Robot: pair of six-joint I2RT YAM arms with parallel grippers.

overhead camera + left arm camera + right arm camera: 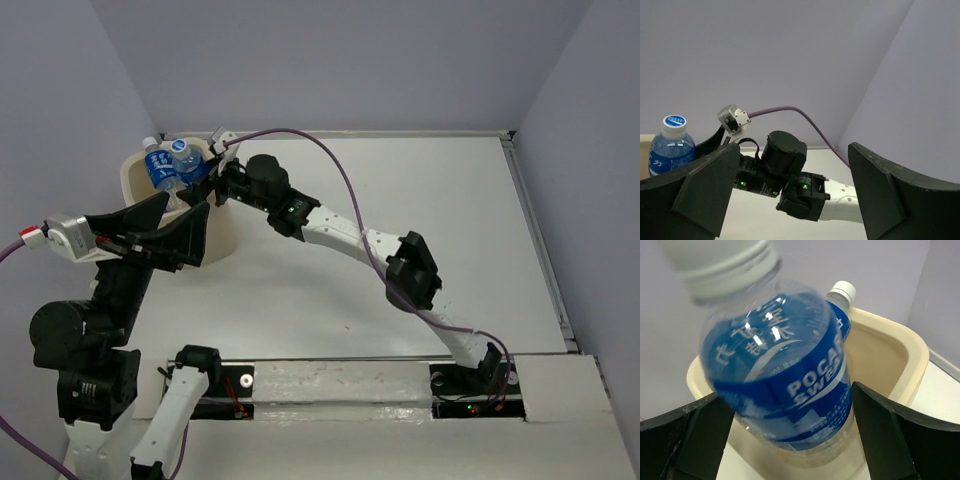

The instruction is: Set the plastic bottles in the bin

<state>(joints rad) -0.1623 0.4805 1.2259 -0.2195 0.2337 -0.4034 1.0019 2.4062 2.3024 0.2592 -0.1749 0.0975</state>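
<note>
Nearest me is the left pincer, raised off the tabletop just this side of the bin. Its fingers are spread wide with nothing between them. The bin sits toward the far left corner. The right arm reaches across to it, and the right pincer hangs over the bin's open mouth, spread about as wide as the left one.

Between its fingers is a blurred bottle, tilted with its cap uppermost, its lower half inside the bin. I can't tell whether the pads touch it, but the wide spread makes me think it is loose and already resting there. Past it, a second bottle sticks up out of the bin, its shoulders and white cap above the rim.

By my reckoning, two bottles are in. I can spot no other bottle in any view. The second one rides high, so others may lie beneath it, but the bin's depths are hidden.

The blurred bottle's blue label shows "POCA" above "SWEA" in white, the rest curving out of sight. I'd take it for Pocari Sweat. Above that run white East Asian characters, too smeared to read. From the left wrist, a printed cap shows a blue disc with lettering too small to make out.
</note>
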